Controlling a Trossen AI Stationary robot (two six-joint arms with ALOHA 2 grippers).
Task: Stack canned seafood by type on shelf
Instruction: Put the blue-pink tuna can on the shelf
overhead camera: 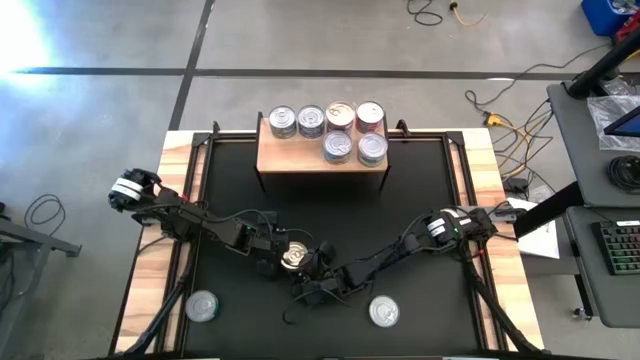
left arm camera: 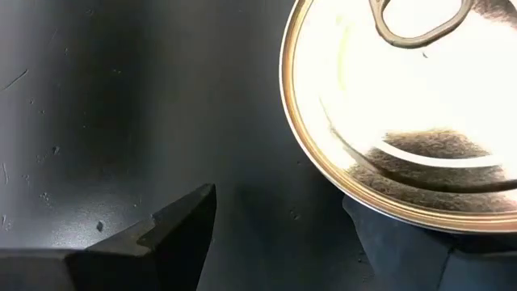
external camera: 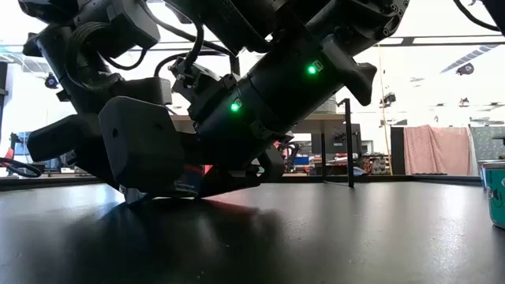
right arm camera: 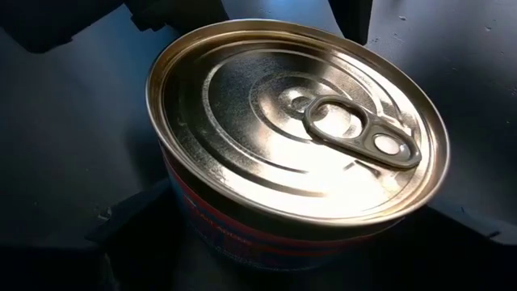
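Observation:
A gold-lidded can (overhead camera: 293, 259) with a red and blue side label (right arm camera: 242, 234) sits at the middle of the black mat (overhead camera: 420, 200), and both grippers meet at it. My right gripper (overhead camera: 316, 266) comes from the right and has the can between its fingers. My left gripper (overhead camera: 272, 252) comes from the left and stands open, one finger (left arm camera: 161, 234) well clear of the can, the other (left arm camera: 396, 242) under its rim. In the low view the can (external camera: 193, 177) looks tilted, close to the mat. Several silver- and gold-lidded cans (overhead camera: 327, 130) stand on the wooden shelf (overhead camera: 300, 160). My right gripper has the can's side wall (right arm camera: 174, 206) between its two fingers, across the can's width, just below the lid. The fingers slant down from the table's right side. Whether the can's bottom rests on the mat is hidden by the arms. My left gripper has one finger right below the can's rim (left arm camera: 380, 202); I cannot tell whether it touches.
Two loose silver-lidded cans lie on the mat near the front edge, one at the left (overhead camera: 202, 306) and one at the right (overhead camera: 384, 311). The shelf stands at the far edge on thin black legs (external camera: 348, 142).

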